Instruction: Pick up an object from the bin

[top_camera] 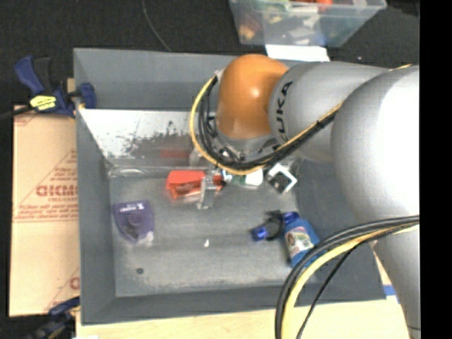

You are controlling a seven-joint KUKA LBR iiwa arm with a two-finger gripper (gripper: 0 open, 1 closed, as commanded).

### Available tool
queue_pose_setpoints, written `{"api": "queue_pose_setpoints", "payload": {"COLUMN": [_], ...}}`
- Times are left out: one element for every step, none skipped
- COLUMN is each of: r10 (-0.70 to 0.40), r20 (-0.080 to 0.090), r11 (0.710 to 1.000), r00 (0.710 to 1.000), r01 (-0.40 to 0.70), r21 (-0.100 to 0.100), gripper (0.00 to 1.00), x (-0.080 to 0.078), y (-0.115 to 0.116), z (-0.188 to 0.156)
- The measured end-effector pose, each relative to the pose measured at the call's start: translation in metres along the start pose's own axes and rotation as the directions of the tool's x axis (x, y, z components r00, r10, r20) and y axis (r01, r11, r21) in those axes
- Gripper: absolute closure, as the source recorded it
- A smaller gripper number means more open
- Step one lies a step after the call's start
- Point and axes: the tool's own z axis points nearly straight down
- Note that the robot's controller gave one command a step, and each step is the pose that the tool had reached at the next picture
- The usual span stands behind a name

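Grey metal bin [95,189], mostly bare floor with a few loose bits scattered about, so nothing is heaped up.

The thing that matters looks to be the orange block [185,184]. It lies flat near the back wall, a bit left of the middle. The gripper [206,191] is down right at the block's right-hand end, touching it or just beside it, I honestly can't say which. I also can't tell whether the gripper is set wide, narrow or already clamped on the block, because the wrist hangs over that spot. So I wouldn't call it a grasp yet.

My guess is that it comes in at that end because the arm [367,140] reaches in from the right, which makes it the nearest end. The back wall is close behind the block, so coming straight down from above makes more sense than coming in from the side.

- The orange cover [244,104] on the wrist sits above and to the right of the block.
- A small white cube [281,180] with a dark face lies just right of the gripper, under the wrist.
- A blue bottle [295,235] lies on its side further right and toward the front.
- A purple pack [134,219] lies off to the left, well apart.

Nothing is crowding the block, so a lift shouldn't drag any neighbours with it.
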Motion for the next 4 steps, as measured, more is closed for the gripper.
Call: {"api": "queue_pose_setpoints", "payload": {"r10": [0.017,-0.048,-0.048,-0.046], "r20": [0.003,0.01,0.01,0.009], "r11": [1.0,0.999,0.999,0.999], "r00": [1.0,0.999,0.999,0.999], "r01": [-0.017,0.048,0.048,0.046], "r21": [-0.003,0.0,0.0,-0.001], "gripper": [0.0,1.0,1.0,1.0], "x": [0.006,-0.004,-0.004,-0.003], "y": [-0.011,0.0,0.0,-0.001], "z": [0.026,0.029,0.029,0.017]}}
